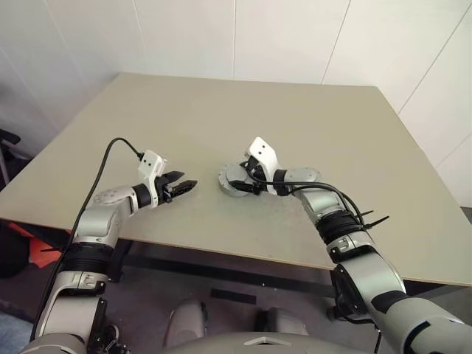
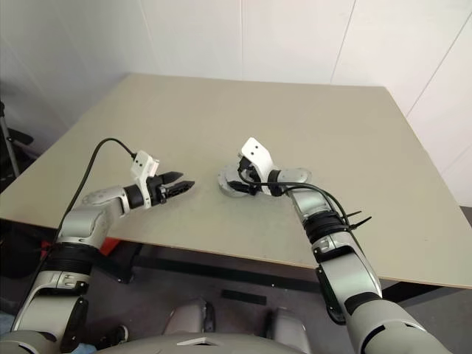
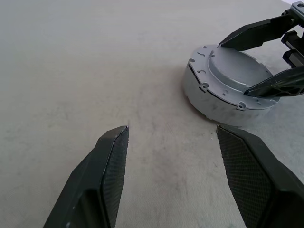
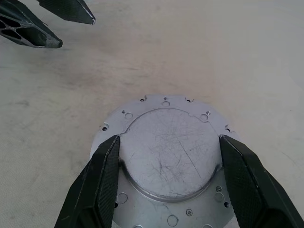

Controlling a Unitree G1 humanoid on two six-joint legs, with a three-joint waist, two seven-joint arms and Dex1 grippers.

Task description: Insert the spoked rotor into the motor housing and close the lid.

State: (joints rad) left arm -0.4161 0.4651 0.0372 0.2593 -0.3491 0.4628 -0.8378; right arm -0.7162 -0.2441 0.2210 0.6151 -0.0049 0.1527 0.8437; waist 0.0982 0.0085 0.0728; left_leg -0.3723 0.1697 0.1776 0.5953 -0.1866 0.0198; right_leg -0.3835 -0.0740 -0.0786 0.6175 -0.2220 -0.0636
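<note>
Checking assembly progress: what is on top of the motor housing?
The lid sits grey face up on the motor housing, right gripper straddling its raised centre. Anything inside is covered.

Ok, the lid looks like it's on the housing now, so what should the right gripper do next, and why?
Probably lift the right gripper straight up and away. Its fingers straddle the lid's raised grey centre, and the lid appears seated flush on the motor housing.

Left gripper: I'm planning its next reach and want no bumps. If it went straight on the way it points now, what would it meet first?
Probably the lid closed on the motor housing, though it sits slightly off the left gripper's line; the right gripper straddles that lid. Depth is unclear.
</note>
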